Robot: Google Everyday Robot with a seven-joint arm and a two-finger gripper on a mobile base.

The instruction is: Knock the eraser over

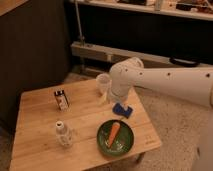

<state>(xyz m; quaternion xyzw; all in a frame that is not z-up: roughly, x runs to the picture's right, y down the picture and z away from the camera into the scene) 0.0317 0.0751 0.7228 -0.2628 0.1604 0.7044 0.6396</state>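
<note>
Swing the gripper (111,98), near the cup (103,81) (cannot tell whether wide or narrow), left across the table (35,117); strike the upright eraser (61,99) high, sideways.
</note>
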